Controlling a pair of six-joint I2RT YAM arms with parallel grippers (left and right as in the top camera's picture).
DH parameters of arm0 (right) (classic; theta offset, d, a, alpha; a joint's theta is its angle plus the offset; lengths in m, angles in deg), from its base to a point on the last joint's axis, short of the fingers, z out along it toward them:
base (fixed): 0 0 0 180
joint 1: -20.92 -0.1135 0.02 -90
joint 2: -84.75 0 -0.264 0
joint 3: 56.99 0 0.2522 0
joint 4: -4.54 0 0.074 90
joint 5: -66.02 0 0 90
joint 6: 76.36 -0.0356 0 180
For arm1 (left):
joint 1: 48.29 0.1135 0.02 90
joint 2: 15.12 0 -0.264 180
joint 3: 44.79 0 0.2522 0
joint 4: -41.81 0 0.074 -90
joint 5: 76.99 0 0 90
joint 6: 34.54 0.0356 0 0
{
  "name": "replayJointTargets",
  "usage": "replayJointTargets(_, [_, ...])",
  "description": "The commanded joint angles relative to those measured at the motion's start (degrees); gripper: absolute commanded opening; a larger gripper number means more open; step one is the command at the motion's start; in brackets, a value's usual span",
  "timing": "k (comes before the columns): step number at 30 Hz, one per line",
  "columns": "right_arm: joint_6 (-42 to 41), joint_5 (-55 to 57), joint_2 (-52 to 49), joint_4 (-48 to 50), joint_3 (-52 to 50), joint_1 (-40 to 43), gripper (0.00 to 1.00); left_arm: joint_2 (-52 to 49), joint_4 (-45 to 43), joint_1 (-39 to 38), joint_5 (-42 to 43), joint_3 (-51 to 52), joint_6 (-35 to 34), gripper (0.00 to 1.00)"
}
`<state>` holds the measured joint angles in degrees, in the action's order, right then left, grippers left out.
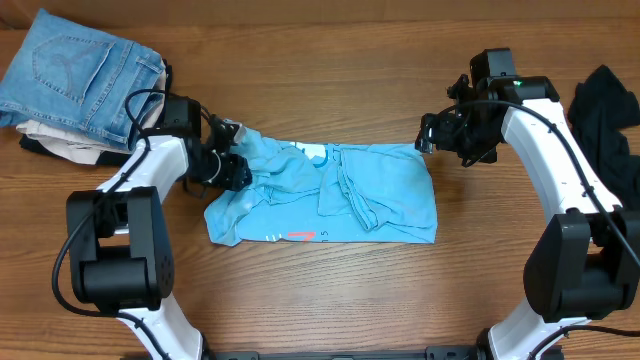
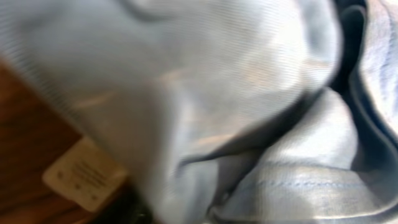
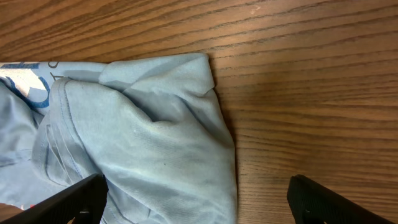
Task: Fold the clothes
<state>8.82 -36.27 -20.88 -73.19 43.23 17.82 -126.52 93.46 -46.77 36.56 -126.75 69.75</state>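
The clothes, a sky-blue T-shirt, lie crumpled in the middle of the wooden table, with white print near the collar and a red mark at the lower hem. My left gripper is pressed into the shirt's bunched upper-left edge. In the left wrist view, blurred blue fabric fills the frame and hides the jaws; a beige care label shows at lower left. My right gripper hovers open at the shirt's upper-right corner. Its black fingertips straddle the shirt's right edge and hold nothing.
Folded blue jeans rest on a stack of pale and dark clothes at the back left. A black garment lies at the right edge. Bare wooden table stretches in front of the shirt.
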Motion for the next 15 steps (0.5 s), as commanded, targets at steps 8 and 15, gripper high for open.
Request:
replayJointTargets(8, [0.35, -2.29, -0.26, -1.9, 1.27, -0.2, 0.87, 1.22, 2.95, 2.43, 4.0, -0.2, -7.87, 0.04])
replayJointTargets(15, [0.35, -11.45, -0.26, -0.92, 1.2, -1.09, 0.41, 11.15, 12.04, 6.54, -6.19, -5.07, -8.33, 0.04])
